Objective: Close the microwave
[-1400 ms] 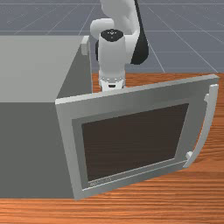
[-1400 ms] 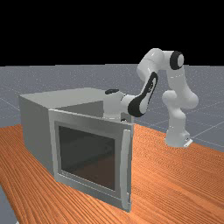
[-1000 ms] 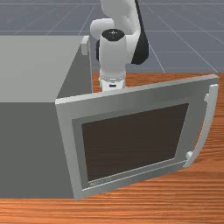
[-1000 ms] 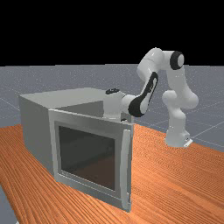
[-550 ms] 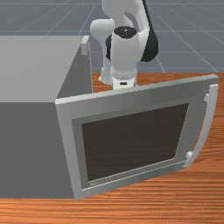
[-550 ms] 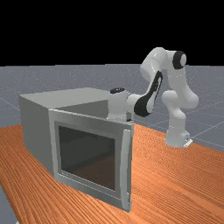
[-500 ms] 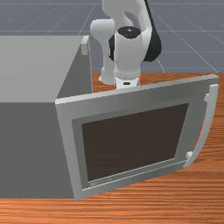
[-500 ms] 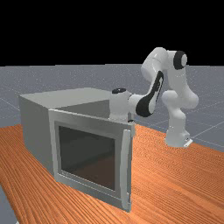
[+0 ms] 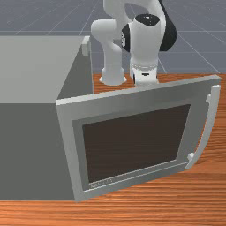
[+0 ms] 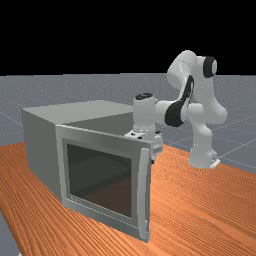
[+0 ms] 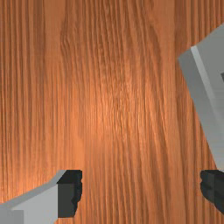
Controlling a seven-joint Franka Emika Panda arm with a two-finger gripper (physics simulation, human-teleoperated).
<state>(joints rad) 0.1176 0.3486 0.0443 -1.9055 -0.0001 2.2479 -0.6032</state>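
Microwave (image 9: 31, 66): one, grey, on the bench (image 9: 145, 212) at the front view's left. Door (image 9: 132, 141) hinged at the near corner, swung well open; angle unchanged over the recent pictures. Handle (image 9: 209, 128) at the door's free edge, on the outer face, nothing on it.

Gripper (image 11: 141, 192): one, fingers wide apart, nothing held; located on the far, inner side of the door. Contact with the door: cannot tell.

Latest change: arm (image 10: 182, 75) shifted toward the front view's right, carrying the gripper from nearer the hinge toward the free edge. In the far view its body now shows more by the door's upper corner.

Meaning, as judged: positioning only, closing not begun. Next requirement: pass clear around the free edge, then push the outer face toward the far side. Hazard: turning in too soon could catch the edge or force the door wider.
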